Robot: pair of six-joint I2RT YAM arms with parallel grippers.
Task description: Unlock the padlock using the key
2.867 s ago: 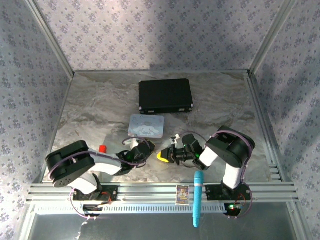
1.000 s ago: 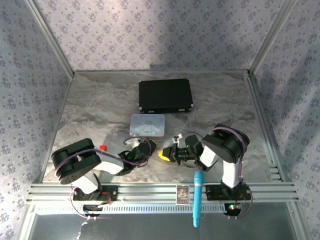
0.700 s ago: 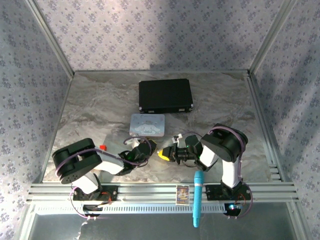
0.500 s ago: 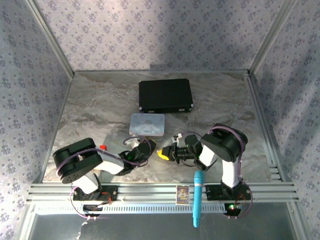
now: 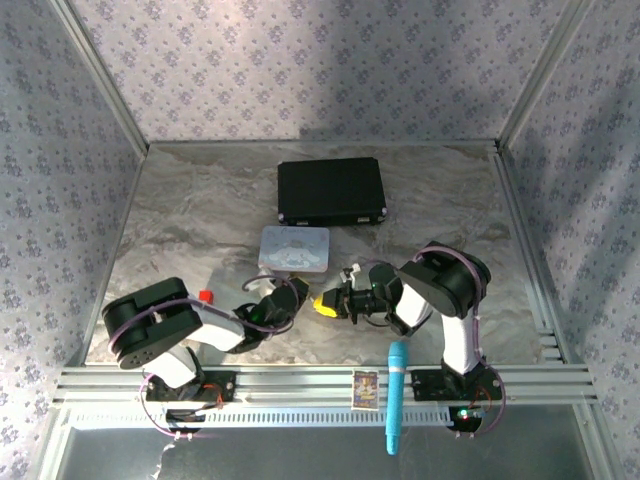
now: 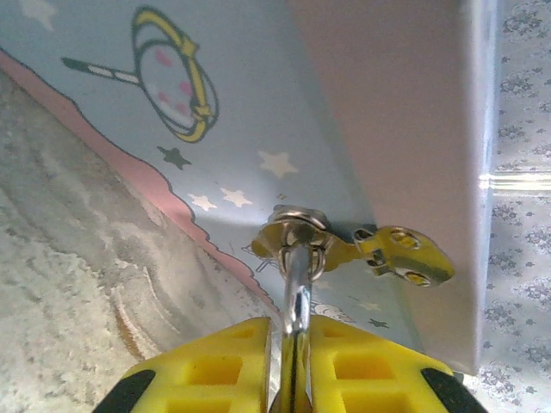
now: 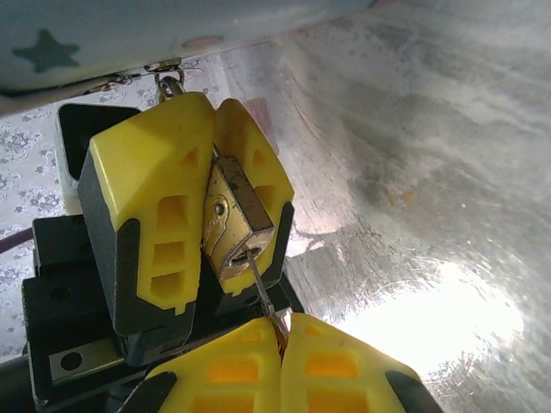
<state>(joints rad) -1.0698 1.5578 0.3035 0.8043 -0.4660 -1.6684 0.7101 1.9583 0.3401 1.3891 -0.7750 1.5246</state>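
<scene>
Top view, hands: the left hand (image 5: pixel 294 299) and the right hand (image 5: pixel 327 304) meet tip to tip, low over the marbled worktop (image 5: pixel 190 215).
Top view, tin: the pastel tin (image 5: pixel 293 249) lies just beyond both hands, its near edge right by the left hand.
Top view, black case: the black case (image 5: pixel 332 190) lies beyond the tin, well apart from the hands.
Top view, red block: the red block lies to the left of the left hand, close to that arm.
Left wrist, left hand: clenched (image 6: pixel 291 348), its yellow fingers (image 6: pixel 207 374) pressed on the padlock from either side.
Left wrist, padlock: the silver shackle (image 6: pixel 297 288) rises from between the fingertips and passes through the brass hasp (image 6: pixel 400 254) on the tin, just ahead of the hand; the body is hidden.
Right wrist, right hand: clenched (image 7: pixel 280 331), pinching the key at its fingertips.
Right wrist, key: a thin silvery shaft (image 7: pixel 258 282) runs from the fingertips up to the padlock's underside; how deep it sits cannot be told.
Right wrist, padlock: the brass body (image 7: pixel 231 222) sits tilted, directly ahead of the right hand, clamped between the left hand's yellow fingers (image 7: pixel 142 194).
Right wrist, tin: its edge lies beyond the left hand.
</scene>
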